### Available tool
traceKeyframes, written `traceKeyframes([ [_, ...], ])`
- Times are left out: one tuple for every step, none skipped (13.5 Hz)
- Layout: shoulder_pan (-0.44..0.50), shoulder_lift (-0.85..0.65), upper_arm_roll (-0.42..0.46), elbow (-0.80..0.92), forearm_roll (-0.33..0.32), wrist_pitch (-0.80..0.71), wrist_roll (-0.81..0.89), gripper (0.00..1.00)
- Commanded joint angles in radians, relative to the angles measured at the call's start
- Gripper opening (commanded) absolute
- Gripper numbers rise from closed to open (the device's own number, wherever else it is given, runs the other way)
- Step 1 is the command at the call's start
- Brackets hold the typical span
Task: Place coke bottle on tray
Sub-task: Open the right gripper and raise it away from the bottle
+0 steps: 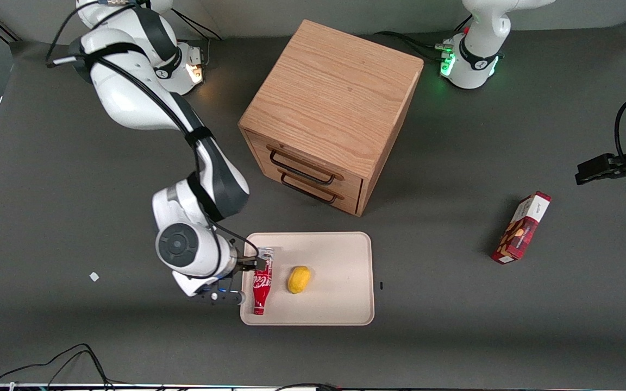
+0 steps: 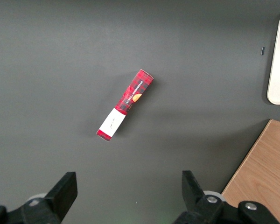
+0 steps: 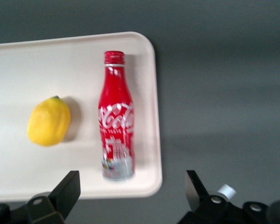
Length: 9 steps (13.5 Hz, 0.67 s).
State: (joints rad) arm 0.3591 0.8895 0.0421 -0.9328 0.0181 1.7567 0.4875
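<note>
Slim red coke bottle w/ white script logo lies flat on the cream-beige rectangular tray, along the tray edge toward the working arm's end, neck pointing to the front camera, silver-white base toward the wooden cabinet. Yellow lemon sits beside it on the tray, not touching. Right arm's gripper hovers above the bottle's base end, jaws apart, holding nothing. Red rectangular snack box lies toward the parked arm's end, well apart.
</note>
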Motion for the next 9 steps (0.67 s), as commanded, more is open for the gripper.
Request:
traceKeyframes([
  [-0.037,-0.174,-0.002,-0.13,0.019,-0.164,0.0,1.0],
  [-0.066,-0.246,0.004,-0.2,0.019,-0.193,-0.024,1.0],
  [-0.1,-0.33,0.019,-0.283,0.02,-0.203,-0.079,1.0],
  [-0.135,-0.41,0.034,-0.364,0.02,-0.204,-0.127,1.0],
  [-0.172,-0.481,0.045,-0.436,0.02,-0.206,-0.16,1.0],
  [-0.198,-0.548,0.054,-0.501,0.019,-0.207,-0.194,1.0],
  [-0.216,-0.611,0.054,-0.558,0.019,-0.221,-0.236,1.0],
  [-0.218,-0.667,0.048,-0.602,0.017,-0.233,-0.268,1.0],
  [-0.218,-0.726,0.038,-0.651,0.016,-0.243,-0.283,1.0],
])
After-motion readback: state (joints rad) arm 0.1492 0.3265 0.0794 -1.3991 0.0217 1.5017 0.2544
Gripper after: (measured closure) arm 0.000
